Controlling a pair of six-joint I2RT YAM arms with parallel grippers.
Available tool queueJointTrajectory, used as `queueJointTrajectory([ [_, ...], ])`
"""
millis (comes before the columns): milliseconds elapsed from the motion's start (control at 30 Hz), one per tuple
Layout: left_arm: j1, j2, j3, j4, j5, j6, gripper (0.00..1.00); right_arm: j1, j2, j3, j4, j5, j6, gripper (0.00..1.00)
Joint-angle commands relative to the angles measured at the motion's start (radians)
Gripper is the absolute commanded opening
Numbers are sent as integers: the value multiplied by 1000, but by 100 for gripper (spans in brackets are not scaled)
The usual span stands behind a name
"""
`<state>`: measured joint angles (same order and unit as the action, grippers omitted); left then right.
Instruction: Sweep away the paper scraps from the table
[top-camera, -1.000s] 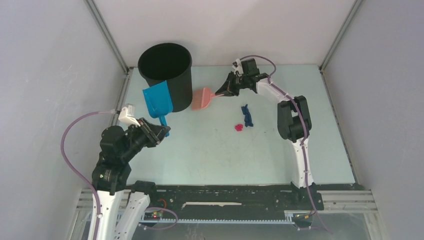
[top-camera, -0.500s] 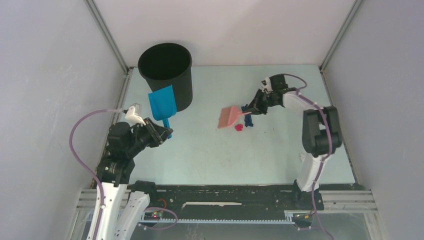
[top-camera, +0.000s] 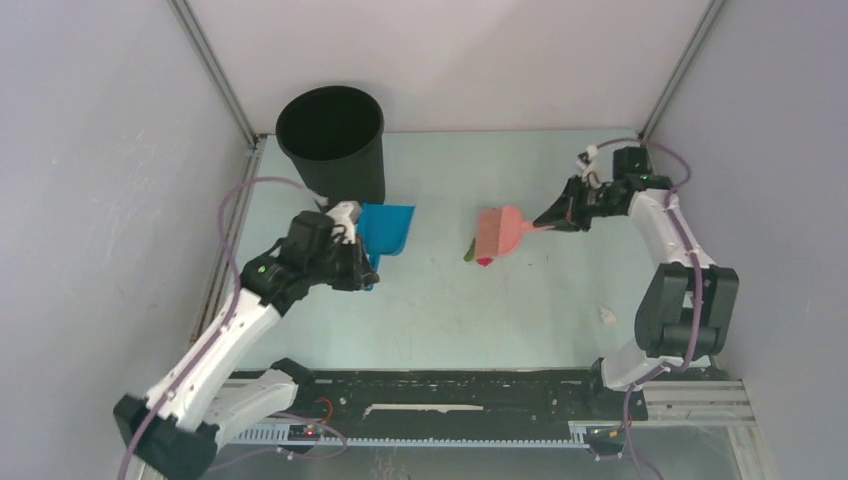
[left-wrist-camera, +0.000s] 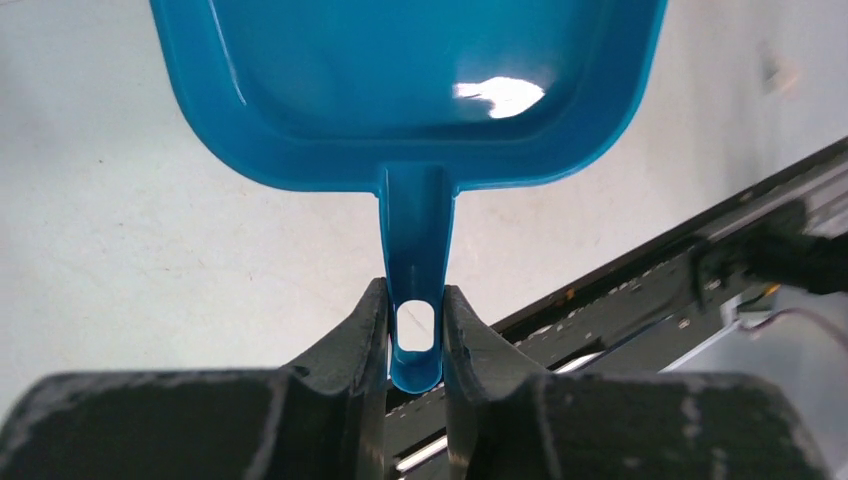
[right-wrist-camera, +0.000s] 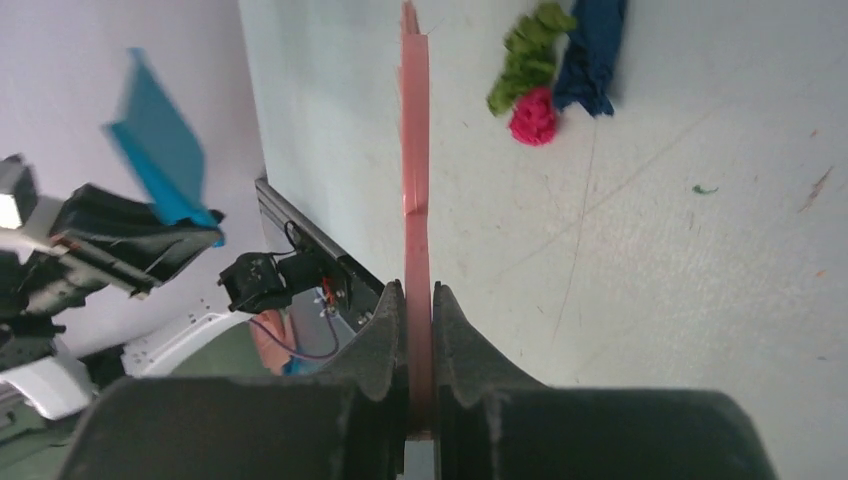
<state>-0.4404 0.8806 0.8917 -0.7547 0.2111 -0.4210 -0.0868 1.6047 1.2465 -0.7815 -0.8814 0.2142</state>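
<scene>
My left gripper (top-camera: 366, 264) is shut on the handle of the blue dustpan (top-camera: 389, 228), which sits low over the table (top-camera: 440, 310) with its mouth facing the back. The handle shows between the jaws in the left wrist view (left-wrist-camera: 415, 310), and the pan (left-wrist-camera: 410, 90) is empty. My right gripper (top-camera: 558, 215) is shut on the handle of the pink hand brush (top-camera: 497, 232). Paper scraps lie by the brush head: a green one (top-camera: 469, 250) and a magenta one (top-camera: 484, 262). The right wrist view shows the brush (right-wrist-camera: 414, 150) edge-on with green (right-wrist-camera: 528, 55), magenta (right-wrist-camera: 533, 117) and dark blue (right-wrist-camera: 593, 50) scraps on one side.
A tall black bin (top-camera: 333, 140) stands at the back left, just behind the dustpan. A small white bit (top-camera: 606, 316) lies at the front right near the right arm's base. Metal rails edge the table, and grey walls close it in.
My left arm has swung the dustpan away from the bin toward the table's middle. My right arm has carried the brush rightward over the scraps; they now lie at its left edge.
</scene>
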Motion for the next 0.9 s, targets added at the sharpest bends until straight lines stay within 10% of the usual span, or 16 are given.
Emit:
queueJointTrajectory([
  [0, -114, 133, 100, -134, -120, 126, 1, -64, -93, 169, -124, -20, -157, 0],
  [500, -397, 591, 278, -273, -239, 233, 0, 266, -40, 483, -152, 1018, -534, 0],
  [867, -420, 806, 433, -268, -183, 272, 0, 458, 322, 806, -264, 1184, -617, 0],
])
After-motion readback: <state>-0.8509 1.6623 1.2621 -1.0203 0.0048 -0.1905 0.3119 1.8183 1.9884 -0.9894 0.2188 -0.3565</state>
